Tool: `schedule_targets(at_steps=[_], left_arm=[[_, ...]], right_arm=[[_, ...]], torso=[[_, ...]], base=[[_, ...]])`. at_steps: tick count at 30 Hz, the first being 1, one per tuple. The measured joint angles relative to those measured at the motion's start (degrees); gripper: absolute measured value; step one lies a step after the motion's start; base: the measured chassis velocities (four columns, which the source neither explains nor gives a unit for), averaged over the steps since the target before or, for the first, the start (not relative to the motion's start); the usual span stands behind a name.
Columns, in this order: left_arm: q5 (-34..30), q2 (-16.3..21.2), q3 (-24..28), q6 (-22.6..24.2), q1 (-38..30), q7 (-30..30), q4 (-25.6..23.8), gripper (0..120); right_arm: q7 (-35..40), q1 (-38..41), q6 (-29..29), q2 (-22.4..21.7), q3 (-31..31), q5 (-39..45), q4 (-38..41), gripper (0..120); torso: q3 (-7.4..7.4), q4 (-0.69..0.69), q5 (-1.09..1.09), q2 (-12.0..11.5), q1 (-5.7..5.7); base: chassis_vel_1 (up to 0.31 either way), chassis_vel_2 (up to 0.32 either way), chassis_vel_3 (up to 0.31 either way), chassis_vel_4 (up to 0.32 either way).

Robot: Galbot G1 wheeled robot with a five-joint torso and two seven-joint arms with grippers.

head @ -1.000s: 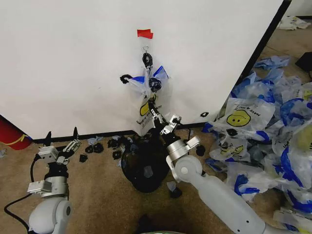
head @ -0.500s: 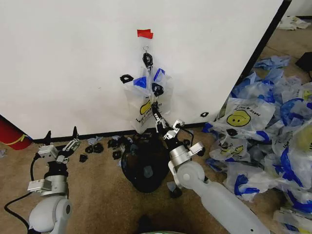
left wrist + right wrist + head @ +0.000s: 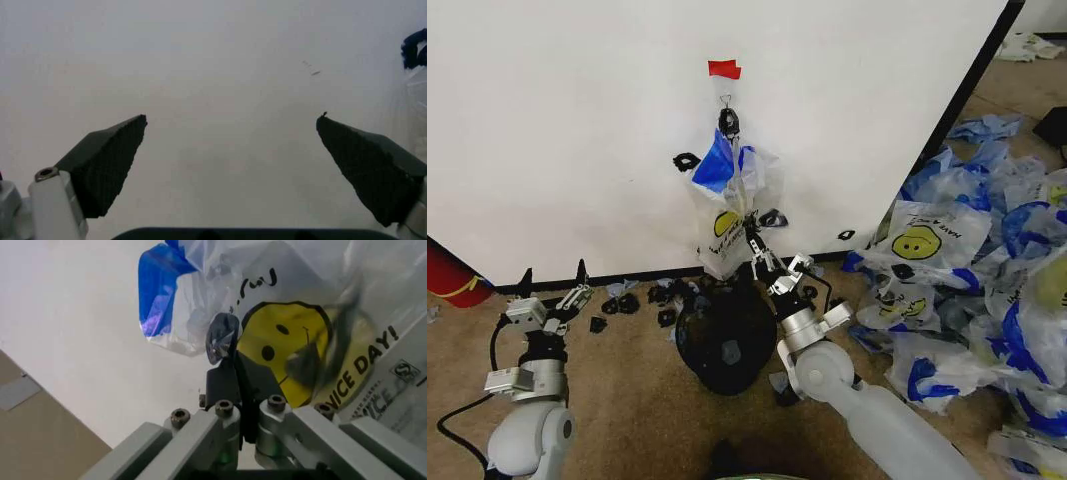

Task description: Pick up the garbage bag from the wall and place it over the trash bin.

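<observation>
White wall [image 3: 577,120] backs the bag [image 3: 732,215], hung from a hook [image 3: 726,100] above the bin [image 3: 725,340]; the right gripper [image 3: 754,243] pinches its lower film, seemingly to free it, while the left gripper [image 3: 552,283] idles agape.

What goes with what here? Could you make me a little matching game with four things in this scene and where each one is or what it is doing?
Things:
1. garbage bag
2. trash bin
3. left claw
4. right claw

States or places:
A. open, held low near the foot of the wall, apart from the bag
B. on the floor below the bag
C. hanging from a hook under a red tape strip
D. shut on the bag's lower part

Pairs: 1-C, 2-B, 3-A, 4-D
</observation>
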Motion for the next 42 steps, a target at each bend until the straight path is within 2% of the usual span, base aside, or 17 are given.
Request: schedule_targets(at_steps=[42], left_arm=[[-0.3,0.4,0.0,-0.7,0.8,0.0,-0.3,100]], right_arm=[[0.2,-9.8,3.0,-3.4,1.3,-4.7,6.4,0]], torso=[[-0.01,0.00,0.00,0.0,0.00]], base=[[0.000,0.000,0.000,0.000]])
